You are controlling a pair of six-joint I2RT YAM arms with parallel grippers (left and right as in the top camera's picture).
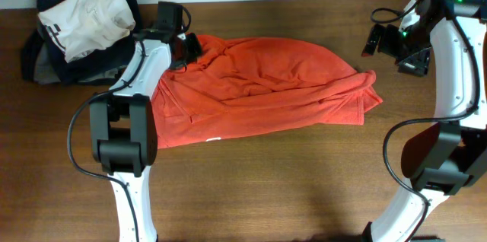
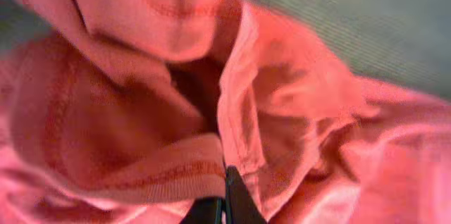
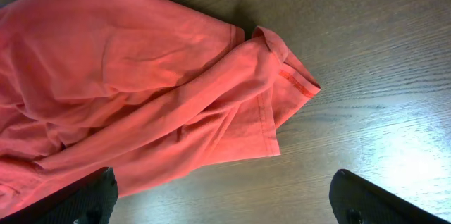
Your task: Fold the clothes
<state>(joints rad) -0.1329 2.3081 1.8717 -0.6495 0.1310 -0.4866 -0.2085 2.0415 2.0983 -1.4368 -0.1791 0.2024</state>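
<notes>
Overhead, the red-orange t-shirt (image 1: 266, 82) is seen crumpled across the middle of the bench (image 1: 251, 189). Its far left part is pinched by the clamped left claw (image 1: 188, 46). Toward the far right corner, the right claw (image 1: 392, 48) is held spread wide, gripping nothing.

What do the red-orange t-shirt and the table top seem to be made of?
Red-orange t-shirt: soft matte knit, probably cotton; it falls in limp wrinkles and shows stitched hems. Table: dark brown wood or wood-look laminate, slightly glossy; grain lines and a light glare show, but not which.
</notes>
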